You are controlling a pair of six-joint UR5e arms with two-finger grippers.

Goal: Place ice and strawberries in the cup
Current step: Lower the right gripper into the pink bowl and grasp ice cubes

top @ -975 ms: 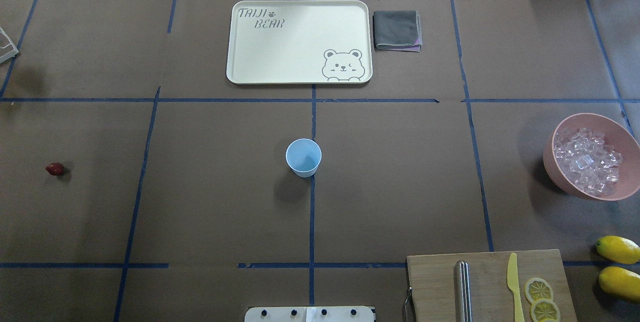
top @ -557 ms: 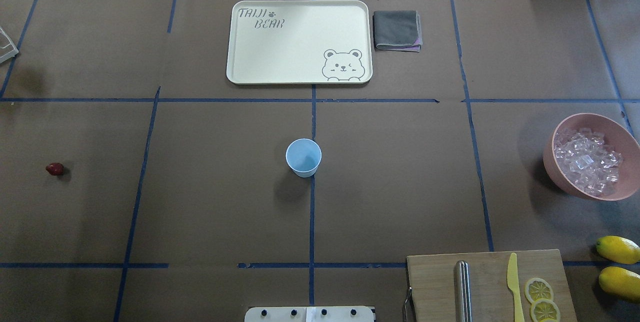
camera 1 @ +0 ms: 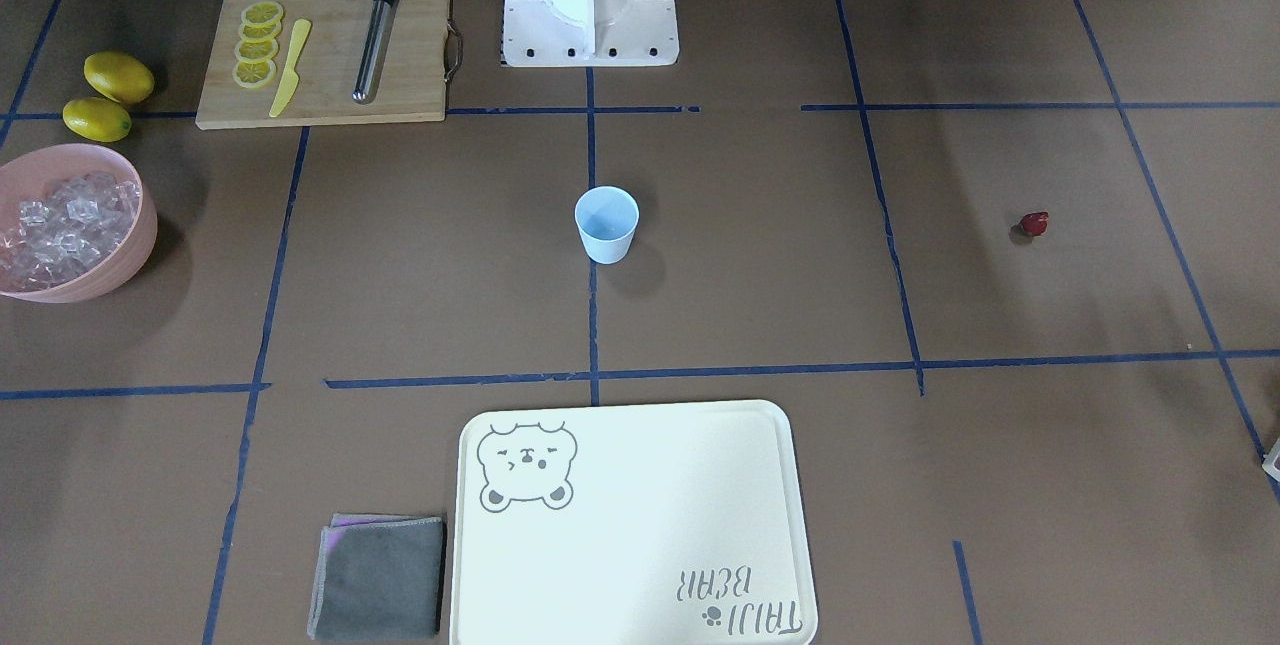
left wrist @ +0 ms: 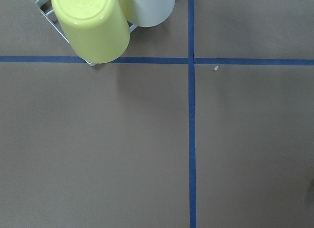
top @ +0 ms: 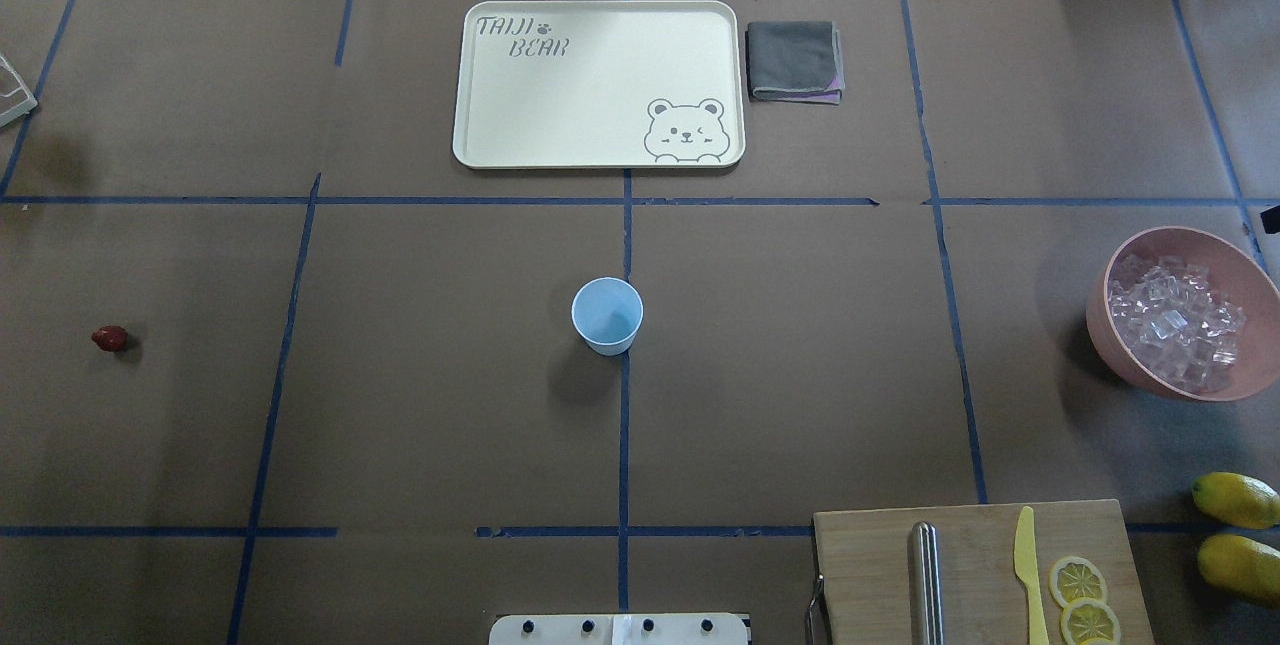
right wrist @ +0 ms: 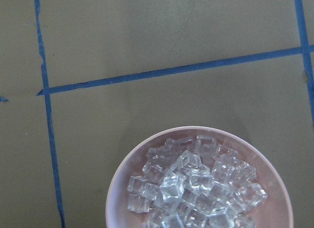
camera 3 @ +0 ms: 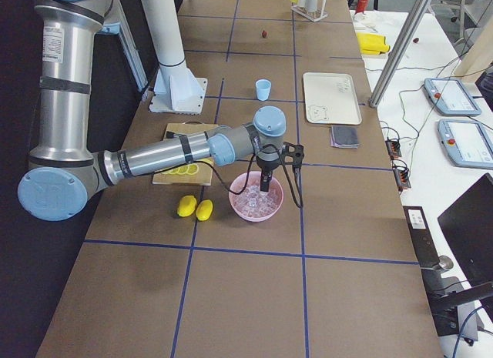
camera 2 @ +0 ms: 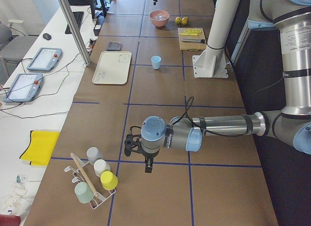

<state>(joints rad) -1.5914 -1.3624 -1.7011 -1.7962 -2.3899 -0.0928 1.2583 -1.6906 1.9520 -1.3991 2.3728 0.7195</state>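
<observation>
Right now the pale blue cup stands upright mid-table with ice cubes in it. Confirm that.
Wrong: the cup stands upright mid-table, but it is empty. The overhead exterior view shows its bare inside; the ice lies in the pink bowl.

"Where's the cup?"

"The pale blue cup point(top: 606, 315) stands upright in the middle of the table point(top: 420, 415), on a blue tape line point(top: 624, 435). Its mouth faces up and its inside shows plain blue."

"The strawberry?"

"One small, dark red strawberry point(top: 109, 338) lies alone far out on the robot's left, well apart from the cup."

"And the ice?"

"The ice point(top: 1172, 320), clear glassy cubes, is heaped in the pink bowl point(top: 1122, 361) on the robot's far right."
</observation>
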